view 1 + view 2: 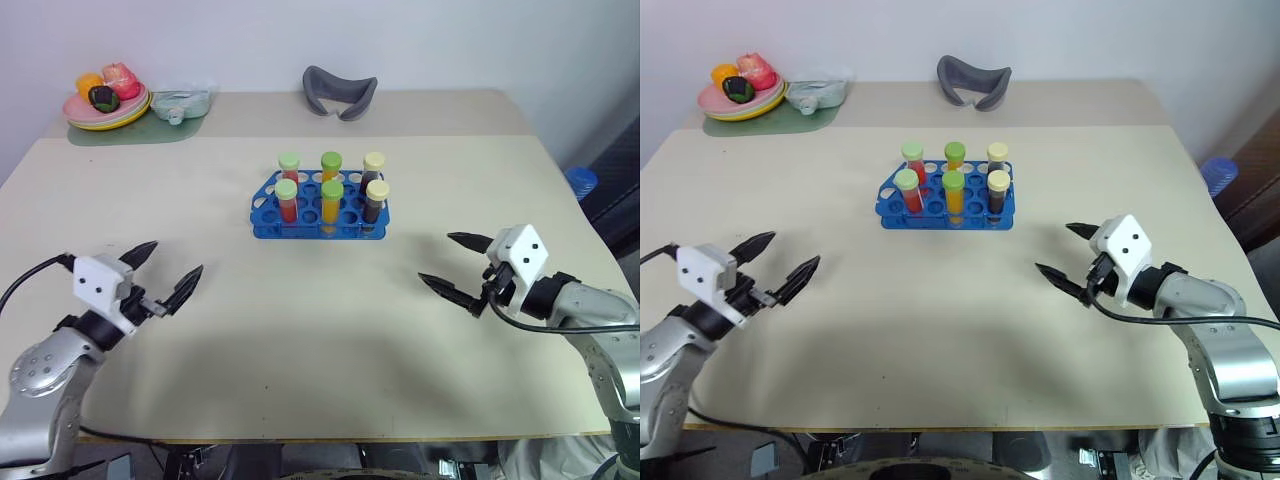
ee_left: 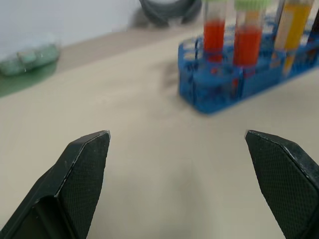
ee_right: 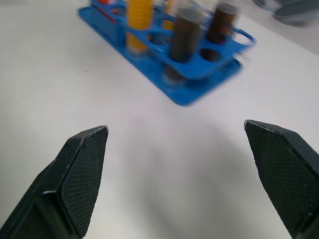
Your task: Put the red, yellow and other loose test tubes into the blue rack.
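The blue rack (image 1: 262, 216) stands at the middle of the table. Several capped test tubes stand upright in it: red ones (image 1: 288, 200) on the left, yellow-orange ones (image 1: 331, 202) in the middle, dark brown ones (image 1: 376, 200) on the right. My left gripper (image 1: 177, 257) hovers open near the table's front left, well short of the rack, with nothing between its fingers. My right gripper (image 1: 435, 257) is open and empty at the front right, pointing toward the rack. The left wrist view shows the rack (image 2: 219, 89) ahead; the right wrist view shows the rack (image 3: 199, 94) too.
A plate of toy food (image 1: 105, 108) on a green mat and a clear lidded container (image 1: 181, 102) sit at the back left. A grey curved object (image 1: 340, 90) lies at the back centre. A blue object (image 1: 580, 181) stands beyond the table's right edge.
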### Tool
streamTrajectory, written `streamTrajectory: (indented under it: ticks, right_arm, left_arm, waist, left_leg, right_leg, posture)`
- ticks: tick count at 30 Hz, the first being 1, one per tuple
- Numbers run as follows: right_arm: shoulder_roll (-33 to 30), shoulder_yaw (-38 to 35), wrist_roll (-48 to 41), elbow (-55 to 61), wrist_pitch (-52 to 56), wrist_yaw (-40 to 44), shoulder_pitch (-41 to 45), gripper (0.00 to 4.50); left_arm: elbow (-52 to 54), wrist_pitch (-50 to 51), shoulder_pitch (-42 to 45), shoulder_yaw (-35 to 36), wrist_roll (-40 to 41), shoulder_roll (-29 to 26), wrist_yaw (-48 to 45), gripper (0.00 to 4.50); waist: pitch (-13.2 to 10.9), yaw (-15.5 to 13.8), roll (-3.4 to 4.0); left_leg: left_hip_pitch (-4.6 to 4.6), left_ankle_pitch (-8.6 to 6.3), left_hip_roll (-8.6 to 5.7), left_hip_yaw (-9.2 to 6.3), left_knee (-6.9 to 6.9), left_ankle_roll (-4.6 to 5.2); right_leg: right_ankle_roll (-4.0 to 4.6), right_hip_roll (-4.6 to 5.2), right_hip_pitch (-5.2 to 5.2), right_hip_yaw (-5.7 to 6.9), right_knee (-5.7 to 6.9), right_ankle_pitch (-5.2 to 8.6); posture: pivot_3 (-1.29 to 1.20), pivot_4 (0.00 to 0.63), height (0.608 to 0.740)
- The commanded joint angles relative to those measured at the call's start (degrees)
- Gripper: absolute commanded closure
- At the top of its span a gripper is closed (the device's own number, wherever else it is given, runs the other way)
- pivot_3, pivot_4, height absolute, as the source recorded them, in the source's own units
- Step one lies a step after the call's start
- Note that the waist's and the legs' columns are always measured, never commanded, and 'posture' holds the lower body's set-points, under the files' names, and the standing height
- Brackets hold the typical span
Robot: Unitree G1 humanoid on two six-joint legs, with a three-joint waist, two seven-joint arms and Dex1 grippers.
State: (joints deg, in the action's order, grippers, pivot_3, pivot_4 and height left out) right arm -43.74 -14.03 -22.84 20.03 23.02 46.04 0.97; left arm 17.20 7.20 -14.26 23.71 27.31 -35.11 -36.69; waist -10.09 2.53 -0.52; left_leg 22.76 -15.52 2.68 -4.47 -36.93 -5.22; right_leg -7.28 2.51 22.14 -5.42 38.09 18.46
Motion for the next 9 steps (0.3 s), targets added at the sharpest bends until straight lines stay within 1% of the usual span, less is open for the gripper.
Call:
streamTrajectory:
  ticks: [1, 4, 9]
  right_arm:
    - [-0.7, -1.7, -0.1, -1.7, -2.5, 1.0, 1.4, 0.00]
    - [-0.5, -1.4, 0.6, -3.7, -4.1, 1.6, 1.7, 0.00]
    - [0.7, 0.2, 1.3, -3.6, -4.7, 1.2, 1.9, 0.00]
  left_arm:
    - [0.2, -0.8, -0.4, 2.8, 1.0, -0.8, -1.8, 0.06]
    - [1.2, -0.1, -0.3, 2.2, 0.8, -0.2, -1.1, 0.06]
    - [3.3, 1.8, 0.3, 1.3, 1.1, 1.0, 0.3, 0.06]
  waist:
    - [0.0, 0.0, 0.00]
    - [0.0, 0.0, 0.00]
    - [0.0, 0.0, 0.00]
  left_leg:
    - [0.00, 0.00, 0.00, 0.00, 0.00, 0.00]
    - [0.00, 0.00, 0.00, 0.01, 0.00, 0.00]
    - [-0.01, -0.01, 0.02, 0.02, 0.02, 0.01]
  right_leg:
    - [0.00, 0.00, 0.00, 0.00, 0.00, 0.00]
    - [0.00, 0.01, 0.00, 0.00, 0.00, 0.00]
    - [0.00, -0.01, 0.02, -0.02, 0.01, 0.00]
  posture:
    - [0.00, 0.150, 0.740]
    - [0.00, 0.150, 0.740]
    - [0.00, 0.150, 0.740]
